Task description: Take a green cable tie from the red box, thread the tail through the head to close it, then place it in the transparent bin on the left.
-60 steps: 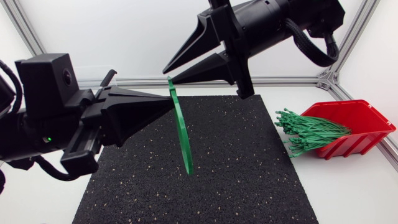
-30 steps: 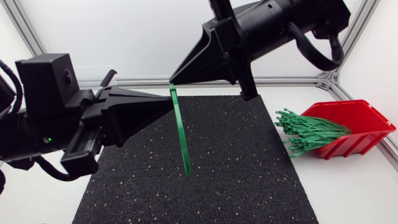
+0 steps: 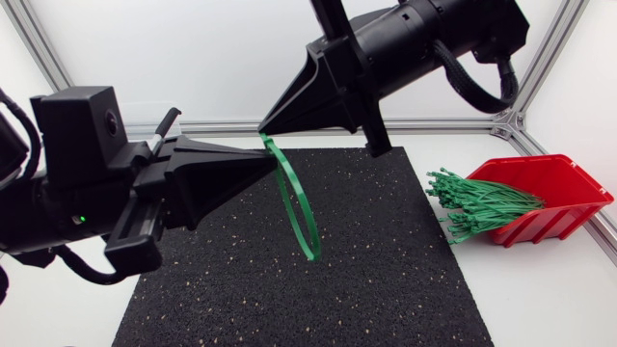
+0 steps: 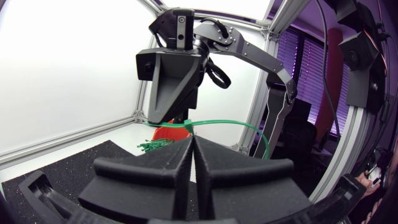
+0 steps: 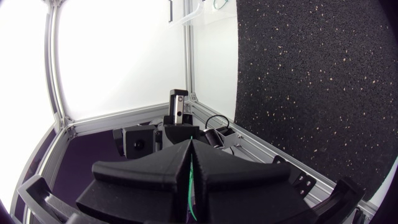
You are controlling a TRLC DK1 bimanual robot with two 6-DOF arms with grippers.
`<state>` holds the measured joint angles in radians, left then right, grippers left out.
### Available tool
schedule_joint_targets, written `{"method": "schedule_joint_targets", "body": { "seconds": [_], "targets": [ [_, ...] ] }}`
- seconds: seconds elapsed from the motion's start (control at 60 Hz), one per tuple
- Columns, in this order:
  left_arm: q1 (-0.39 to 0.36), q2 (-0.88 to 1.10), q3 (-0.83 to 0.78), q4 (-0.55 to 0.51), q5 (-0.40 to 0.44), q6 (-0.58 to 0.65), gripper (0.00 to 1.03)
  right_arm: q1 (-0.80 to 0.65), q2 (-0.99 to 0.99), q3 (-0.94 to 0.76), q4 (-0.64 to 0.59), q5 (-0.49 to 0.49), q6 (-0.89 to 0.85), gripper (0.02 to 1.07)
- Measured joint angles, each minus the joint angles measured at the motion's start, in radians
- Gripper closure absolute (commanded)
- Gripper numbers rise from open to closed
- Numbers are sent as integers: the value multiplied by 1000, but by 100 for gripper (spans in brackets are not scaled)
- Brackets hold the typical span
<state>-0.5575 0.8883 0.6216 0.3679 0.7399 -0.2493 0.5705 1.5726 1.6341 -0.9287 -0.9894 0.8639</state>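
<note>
A green cable tie (image 3: 307, 224) hangs above the black mat, bent into a narrow loop. Its upper end sits where both grippers meet. My left gripper (image 3: 270, 160) comes in from the left and is shut on the tie near that end. My right gripper (image 3: 262, 128) points down from the upper right and is shut on the tie just above. In the left wrist view the tie (image 4: 219, 122) runs from the shut fingertips (image 4: 186, 146) sideways into its loop. In the right wrist view a strip of green tie (image 5: 189, 182) shows between that gripper's closed fingers.
The red box (image 3: 551, 196) stands at the right edge with a bundle of green ties (image 3: 479, 203) spilling out toward the mat (image 3: 386, 289). A clear bin (image 5: 198, 12) shows far ahead in the right wrist view. An aluminium frame borders the table.
My right gripper closed its fingers onto the tie's upper end. The tie, a loop seen nearly edge-on before, has turned to show its opening, and its lower end swung right.
</note>
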Motion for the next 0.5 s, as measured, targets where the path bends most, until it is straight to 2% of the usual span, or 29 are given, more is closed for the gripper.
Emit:
{"method": "schedule_joint_targets", "body": {
  "seconds": [0.35, 0.45, 0.5],
  "targets": [
    [1, -5, 0, -12, 26, 0, 100, 28, -8, -1, 16, 26, 0, 101],
    [15, -5, 0, -15, 45, 0, 100, 26, -31, -1, 13, 37, 0, 86],
    [24, -5, 2, -24, 48, 1, 100, 19, -38, -1, 8, 41, -1, 68]
  ]
}}
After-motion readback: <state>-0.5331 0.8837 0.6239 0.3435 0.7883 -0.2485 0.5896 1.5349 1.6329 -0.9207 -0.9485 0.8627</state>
